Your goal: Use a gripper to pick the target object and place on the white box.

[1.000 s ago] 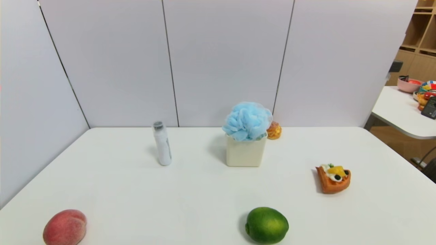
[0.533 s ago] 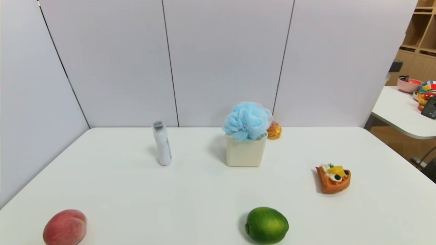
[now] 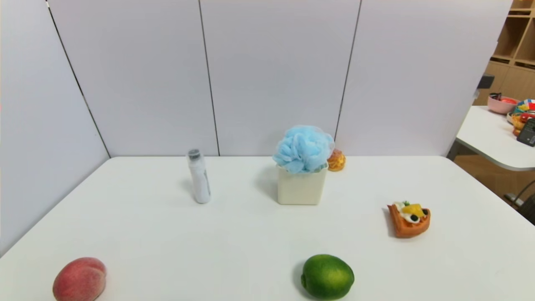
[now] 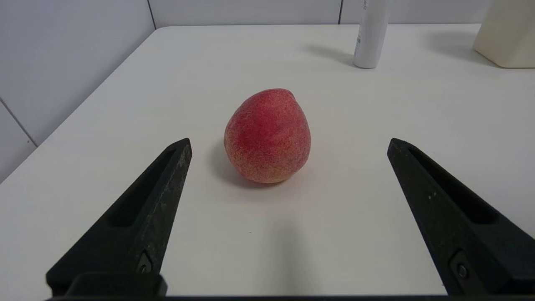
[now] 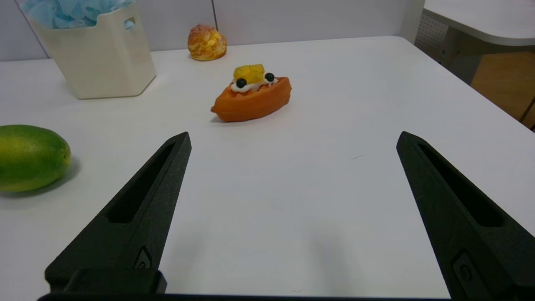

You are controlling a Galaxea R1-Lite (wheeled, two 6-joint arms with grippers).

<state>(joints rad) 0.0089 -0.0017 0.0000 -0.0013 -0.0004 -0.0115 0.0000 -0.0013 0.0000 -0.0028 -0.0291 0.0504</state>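
Note:
A fluffy light-blue bath pouf (image 3: 304,149) rests on top of the cream-white box (image 3: 301,187) at the back middle of the table, filling its rim; the same pouf (image 5: 71,10) and box (image 5: 94,58) show in the right wrist view. Neither arm appears in the head view. My left gripper (image 4: 288,144) is open low over the near left of the table, with a peach (image 4: 267,136) just ahead of its fingertips and untouched. Over bare table at the near right my right gripper (image 5: 292,138) is open and holds nothing.
A white bottle (image 3: 199,177) stands left of the box. A cream puff (image 3: 336,160) lies behind the box. A waffle dessert (image 3: 408,219) sits to the right and a green lime (image 3: 327,276) near the front. A second table (image 3: 493,138) stands far right.

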